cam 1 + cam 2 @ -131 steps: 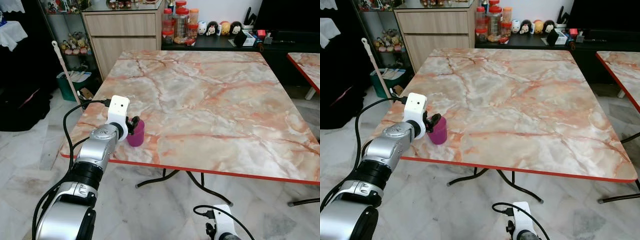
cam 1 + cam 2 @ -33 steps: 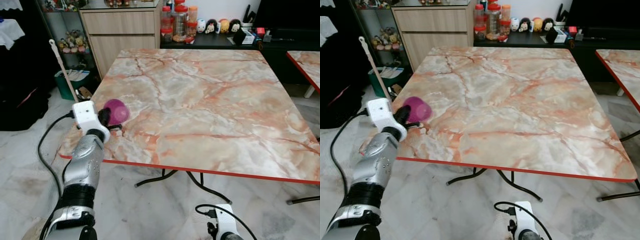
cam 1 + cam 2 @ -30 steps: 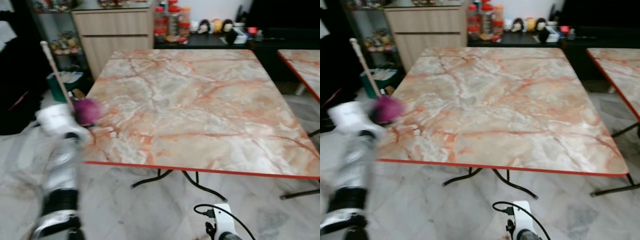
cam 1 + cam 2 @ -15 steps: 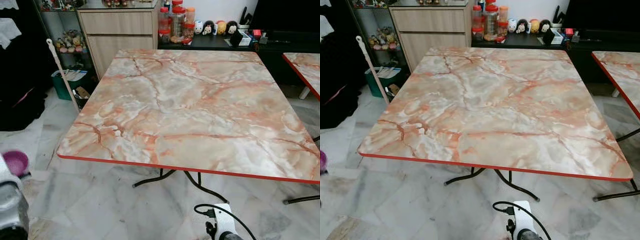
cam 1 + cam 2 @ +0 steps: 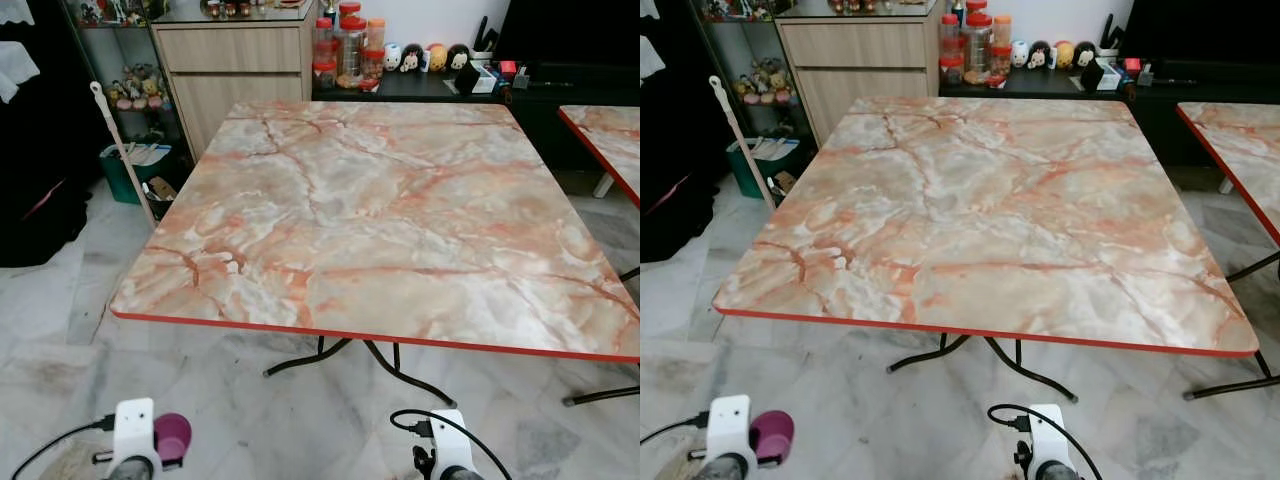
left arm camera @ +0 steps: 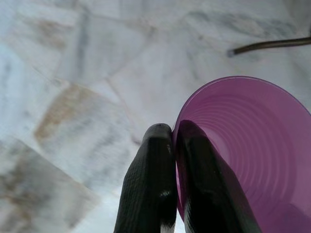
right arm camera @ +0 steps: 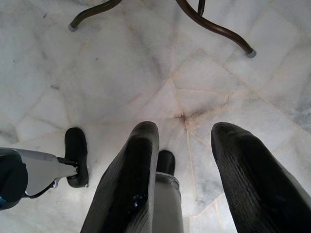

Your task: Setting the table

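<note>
- Cup, purple, is held low at the robot's left side, over the floor and well below the desk; nothing is seen on the desk top.
- Its rim is pinched by the left gripper: one finger is set outside the wall and one inside, closed onto it, as is seen in the left wrist view.
- The cup's open mouth is turned toward the wrist camera, so its axis is judged to lie roughly along the fingers, not upright.
- The desk's near red edge lies forward of and above the cup; the left arm is the nearer one to the near left corner, and a lift and a turn upright would be called for before setting down.
- The right gripper hangs idle over the floor, its fingers well apart and nothing held.
</note>
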